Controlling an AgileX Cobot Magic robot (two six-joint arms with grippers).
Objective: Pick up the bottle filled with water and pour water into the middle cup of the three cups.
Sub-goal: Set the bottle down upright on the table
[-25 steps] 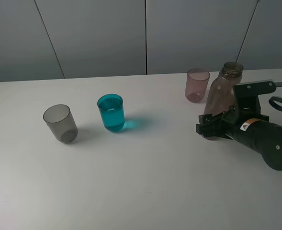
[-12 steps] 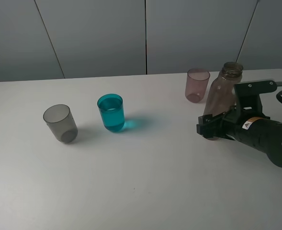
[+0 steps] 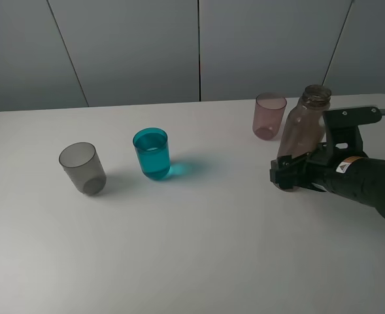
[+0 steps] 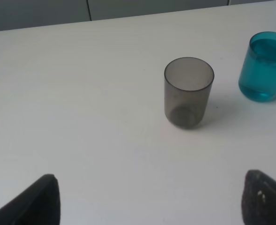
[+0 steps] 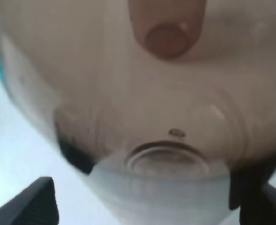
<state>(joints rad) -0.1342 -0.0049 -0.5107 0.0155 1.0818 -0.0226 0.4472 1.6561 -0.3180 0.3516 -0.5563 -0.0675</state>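
The tall smoky brown bottle (image 3: 303, 127) stands upright on the white table (image 3: 199, 248), just in front of the pale pink cup (image 3: 269, 116). My right gripper (image 3: 289, 175) is part open around the bottle's lower part, one finger on each side. In the right wrist view the bottle (image 5: 166, 93) fills the picture between the two fingertips of the right gripper (image 5: 149, 206). The middle cup (image 3: 151, 154), teal-blue, holds water. A smoky grey cup (image 3: 82, 168) stands to its left. The left wrist view shows the grey cup (image 4: 188, 91) and the teal cup (image 4: 265, 65) beyond my open left gripper (image 4: 147, 206).
Grey wall panels rise behind the table's far edge (image 3: 146, 104). The three cups stand in a loose row across the table, with bare white surface in front of them.
The right arm's rear part has shifted slightly right and up. The fingers and the bottle have stayed where they were, and the cups have not moved.
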